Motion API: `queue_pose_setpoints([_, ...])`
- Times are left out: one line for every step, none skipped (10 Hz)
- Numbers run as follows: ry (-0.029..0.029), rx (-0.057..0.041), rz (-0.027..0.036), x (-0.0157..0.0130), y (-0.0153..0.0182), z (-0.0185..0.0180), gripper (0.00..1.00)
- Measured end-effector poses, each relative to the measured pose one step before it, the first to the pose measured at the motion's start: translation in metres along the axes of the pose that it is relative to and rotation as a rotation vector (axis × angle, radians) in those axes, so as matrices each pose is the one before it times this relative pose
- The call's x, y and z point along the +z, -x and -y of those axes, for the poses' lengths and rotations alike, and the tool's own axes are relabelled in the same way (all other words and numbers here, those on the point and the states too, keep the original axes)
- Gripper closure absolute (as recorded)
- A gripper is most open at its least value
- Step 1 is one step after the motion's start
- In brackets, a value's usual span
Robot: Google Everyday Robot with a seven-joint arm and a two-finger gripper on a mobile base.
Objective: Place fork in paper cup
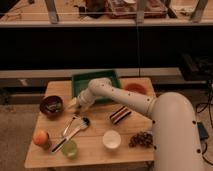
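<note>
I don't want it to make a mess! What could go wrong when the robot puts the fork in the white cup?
The pincer hangs over the table between the dark bowl and the fork. The fork lies right beside the brush, so the pincer might grab the brush instead, or both. The paper cup looks small, so a long fork could tip it over. The green cup sits close by and might get bumped.

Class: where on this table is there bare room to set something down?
Bare: table's back-left corner, between green tray and dark bowl; also between brush and paper cup. Crowded: front left, around fork and green cup. Gripper: beside the bowl.
</note>
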Motion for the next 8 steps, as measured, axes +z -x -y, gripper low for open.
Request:
queue_pose_setpoints([0.00271,0.00071,-0.00102,0.00012,-0.00031,-0.00093,0.42])
queue_pose_setpoints([0.00777,-0.00171,-0.00290,-0.00012,-0.00034,-0.00097,0.42])
queue_pose_setpoints([0.00837,-0.00285,-0.00152,0.00119,0.00020,-0.00090,0.42])
queue_pose_setpoints([0.01044,-0.00533,0.00010,0.00286,0.00080,0.00003,0.42])
queue_pose_setpoints([0.00553,-0.00332,0.00091,0.00173,0.00037,-0.00042,0.42])
queue_pose_setpoints([-0.00001,0.00174,0.00021,0.00070,-0.00032,-0.00085,0.42])
queue_pose_setpoints([-0.00206,-0.00068,0.00354,0.00132,0.00020,-0.00184,0.42])
queue_pose_setpoints([-0.00352,-0.00663,0.00539,0.00177,0.00110,-0.00038,0.42])
